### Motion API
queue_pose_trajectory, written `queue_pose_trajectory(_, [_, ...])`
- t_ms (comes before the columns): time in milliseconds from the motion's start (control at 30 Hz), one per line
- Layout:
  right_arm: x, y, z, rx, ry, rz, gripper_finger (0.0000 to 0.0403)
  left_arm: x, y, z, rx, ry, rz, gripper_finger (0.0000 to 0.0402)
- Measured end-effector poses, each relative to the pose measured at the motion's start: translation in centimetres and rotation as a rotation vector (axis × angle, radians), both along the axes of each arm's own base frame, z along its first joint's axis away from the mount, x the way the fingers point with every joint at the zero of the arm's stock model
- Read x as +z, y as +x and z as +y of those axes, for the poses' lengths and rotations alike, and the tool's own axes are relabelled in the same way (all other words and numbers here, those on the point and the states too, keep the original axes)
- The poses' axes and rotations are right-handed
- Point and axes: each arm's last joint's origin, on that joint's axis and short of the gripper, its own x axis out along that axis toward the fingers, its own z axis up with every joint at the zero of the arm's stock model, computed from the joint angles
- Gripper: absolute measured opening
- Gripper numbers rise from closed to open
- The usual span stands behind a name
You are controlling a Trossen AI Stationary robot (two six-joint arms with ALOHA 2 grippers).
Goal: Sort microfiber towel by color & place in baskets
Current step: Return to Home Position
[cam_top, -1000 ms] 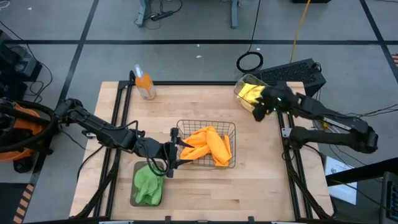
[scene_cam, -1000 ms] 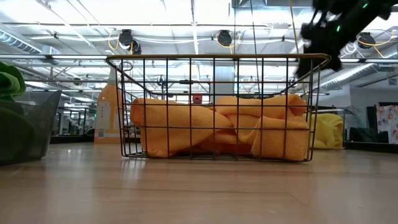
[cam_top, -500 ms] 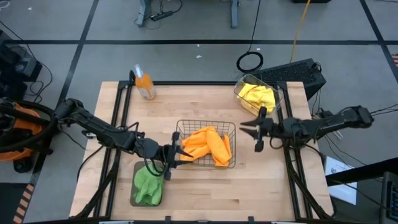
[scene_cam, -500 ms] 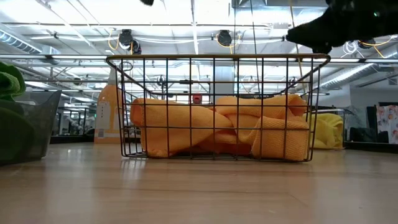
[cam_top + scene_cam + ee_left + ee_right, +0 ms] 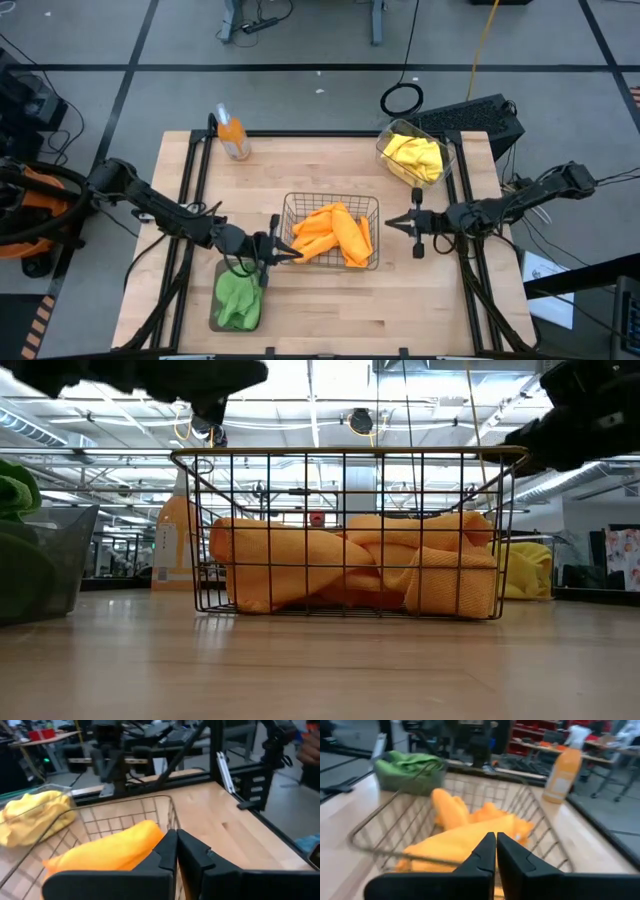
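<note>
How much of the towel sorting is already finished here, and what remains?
Sorting looks done: green towels in the grey tray, orange towels in the wire basket, yellow towels in the clear tub. Nothing is in hand: left gripper and right gripper are shut and empty, either side of the wire basket. Left: probably only parking the arms.

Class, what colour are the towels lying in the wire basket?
Orange. The towels in the wire basket show best in the low view.
</note>
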Motion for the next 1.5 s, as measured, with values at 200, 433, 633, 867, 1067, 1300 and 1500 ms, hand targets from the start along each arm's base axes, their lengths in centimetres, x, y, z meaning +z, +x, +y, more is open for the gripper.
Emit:
queue_pose_trajectory(200, [-1.2,-0.3,0.2,0.090,0.016,0.030,0.0003,-2.0,-1.1,0.6,0.021,-0.001,0.010,0.0017])
queue_pose_trajectory(433, [-3.1,-1.0,0.0,0.107,0.059,0.018,0.0001,-3.5,-2.8,1.3,0.017,-0.006,-0.053,0.0017])
queue_pose_trajectory(633, [-3.7,-1.2,0.0,0.115,0.049,0.035,0.0001,-4.1,-4.5,2.0,0.019,-0.032,-0.071,0.0017])
queue_pose_trajectory(867, [-3.7,-1.2,0.0,0.122,0.014,0.030,0.0001,-4.5,-7.3,3.3,0.017,-0.075,-0.154,0.0017])
queue_pose_trajectory(1067, [-3.4,-1.3,0.1,0.184,0.005,0.013,0.0001,-4.9,-9.3,4.3,0.007,-0.090,-0.218,0.0017])
queue_pose_trajectory(1300, [-2.9,-1.6,0.0,0.171,-0.025,-0.026,0.0001,-5.5,-10.4,4.8,0.001,-0.079,-0.202,0.0017])
queue_pose_trajectory(1500, [-2.9,-2.3,-0.3,0.144,-0.035,-0.009,0.0001,-5.1,-10.8,4.9,-0.001,-0.045,-0.222,0.0018])
